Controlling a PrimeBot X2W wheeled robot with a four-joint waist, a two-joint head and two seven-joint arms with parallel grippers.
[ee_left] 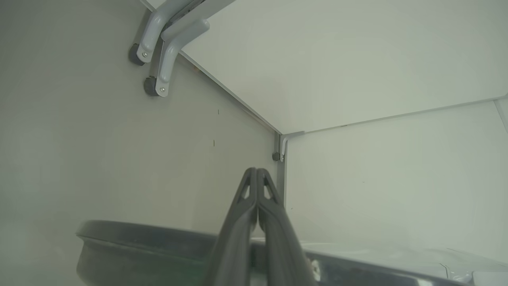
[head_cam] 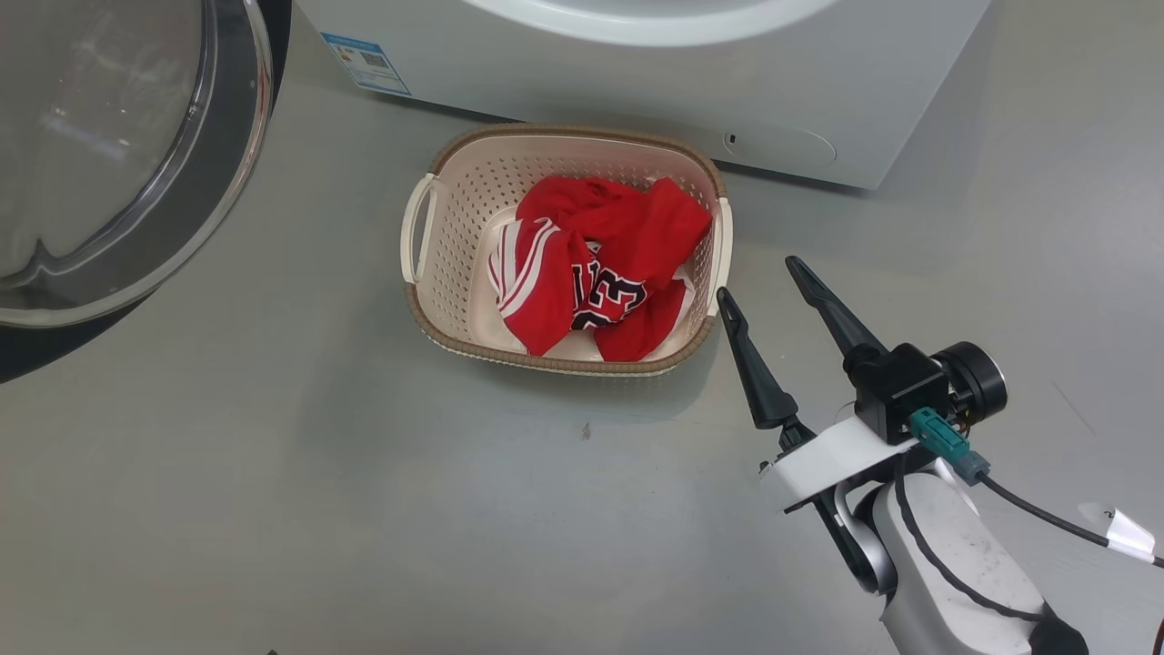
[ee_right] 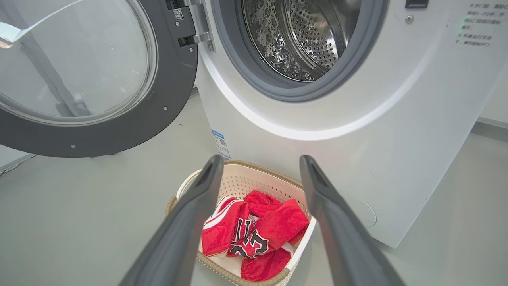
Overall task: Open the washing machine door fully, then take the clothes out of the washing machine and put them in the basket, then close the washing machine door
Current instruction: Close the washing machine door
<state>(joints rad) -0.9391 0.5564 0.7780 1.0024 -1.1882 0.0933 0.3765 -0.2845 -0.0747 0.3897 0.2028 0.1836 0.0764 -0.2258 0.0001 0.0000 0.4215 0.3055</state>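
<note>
The clothes [head_cam: 596, 264], red with white stripes and black 23, lie crumpled in the cream basket [head_cam: 455, 227] on the floor before the white washing machine [head_cam: 800, 82]. The washing machine door [head_cam: 118, 155] stands swung open at the left, its glass bowl facing me. My right gripper [head_cam: 759, 277] hovers open and empty just right of the basket. In the right wrist view the steel drum [ee_right: 305, 35] gapes, with the clothes [ee_right: 254, 234] and basket [ee_right: 254, 178] below the fingers. My left gripper [ee_left: 256, 171] is shut and empty, above the door's dark rim [ee_left: 139, 238].
Grey floor surrounds the basket. A blue sticker [head_cam: 366, 62] marks the washer's lower corner. In the left wrist view, grey castor legs [ee_left: 158, 59] stand on the floor beside white panels [ee_left: 377, 178].
</note>
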